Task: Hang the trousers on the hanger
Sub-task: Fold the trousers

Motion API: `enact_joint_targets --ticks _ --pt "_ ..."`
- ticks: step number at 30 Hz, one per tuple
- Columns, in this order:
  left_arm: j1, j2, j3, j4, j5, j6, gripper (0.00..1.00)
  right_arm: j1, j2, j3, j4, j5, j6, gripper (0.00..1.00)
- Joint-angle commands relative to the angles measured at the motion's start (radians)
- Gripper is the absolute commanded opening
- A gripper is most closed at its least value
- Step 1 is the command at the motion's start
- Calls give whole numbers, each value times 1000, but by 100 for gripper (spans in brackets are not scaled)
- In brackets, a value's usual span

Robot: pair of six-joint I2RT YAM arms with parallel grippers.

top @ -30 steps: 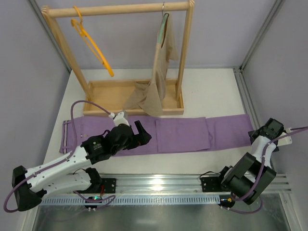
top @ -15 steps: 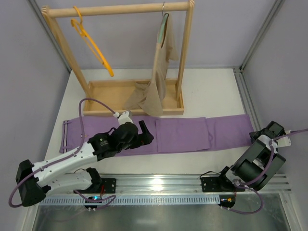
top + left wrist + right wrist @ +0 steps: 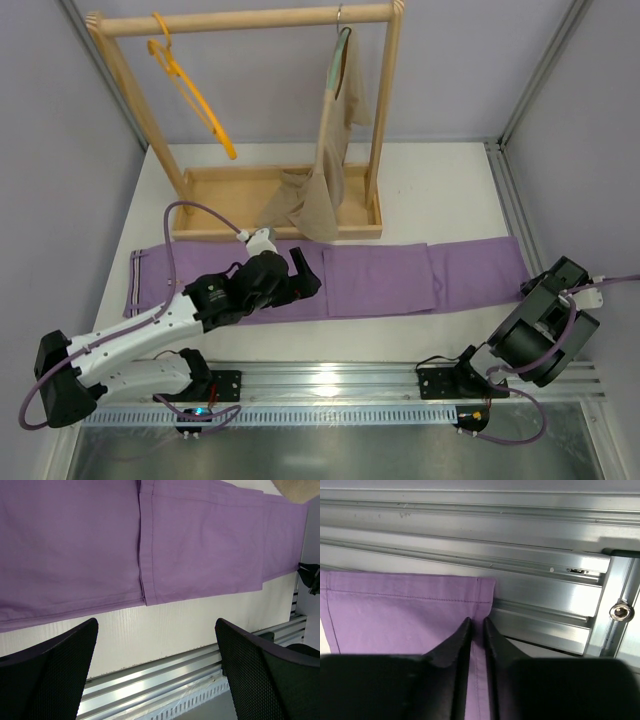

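At ten o'clock the thin orange-yellow plastic hanger hooks on the pale wooden rack, its bar slanting down, well apart from the cloth below. The left gripper hovers over the long lilac-purple fabric trousers, its mesh-textured black fingers spread wide, holding nothing. The trousers lie flat and smooth across the white table from nine to three o'clock. At twelve o'clock a limp beige garment sags into the rack's tray, just behind them. At four o'clock the right gripper has narrow jaws pinching the hem corner beside the ribbed aluminium rail
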Motion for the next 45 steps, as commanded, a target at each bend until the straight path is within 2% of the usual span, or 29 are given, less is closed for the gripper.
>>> enact_joint_targets --ticks 1,3,7,12,16,17,19,20,21,22,23,26,27,29,30,33,34,36,38,40,41,43,45 --pt "-2 -15 31 4 -22 14 100 -1 24 10 16 -25 22 17" --pt "-2 -22 28 1 -29 14 100 1 13 10 19 -38 3 4" --pt "-2 -52 25 -7 -71 28 100 1 -71 0 5 -28 -40 4" --pt "40 -85 19 -42 -105 57 100 74 -271 68 -154 40 -124 4" --pt "125 -97 -18 -9 -51 84 100 319 -456 126 -297 155 -169 4" --pt "143 -98 -27 1 -33 87 100 454 -481 126 -322 169 -195 4" --pt "204 -92 -53 30 27 95 100 606 -547 119 -359 220 -175 4" --pt "223 -92 -62 39 47 100 100 740 -561 90 -339 190 -166 4" --pt "249 -91 -70 56 64 101 100 809 -573 74 -327 188 -155 4" --pt "260 -91 -82 62 79 101 100 878 -576 62 -326 195 -137 4" --pt "267 -94 -87 65 96 98 100 1018 -569 41 -329 215 -115 4" --pt "272 -109 -111 87 96 92 100 1247 -535 -9 -313 266 -26 4" --pt "272 -109 -117 93 99 91 100 1407 -521 -15 -307 321 15 4" --pt "275 -111 -127 94 110 89 100 1520 -486 -12 -300 353 37 4" --pt "275 -111 -131 94 113 91 100 1615 -449 -10 -299 367 58 4" --pt "275 -120 -137 84 119 97 100 1700 -383 -7 -264 320 63 4" --pt "275 -124 -142 81 115 100 100 1754 -375 -1 -279 347 107 4" --pt "275 -141 -148 68 99 104 100 1788 -369 -1 -284 355 110 11" --pt "275 -158 -154 58 89 109 100 1800 -383 5 -280 346 107 28" --pt "275 -169 -162 50 84 110 100 1802 -415 16 -276 338 80 36" --pt "274 -172 -165 48 84 109 100 1802 -421 32 -271 340 27 44" --pt "275 -183 -174 48 86 107 100 1800 -399 90 -318 416 -11 52" --pt "277 -187 -176 48 87 106 100 1791 -350 138 -366 456 -50 52"
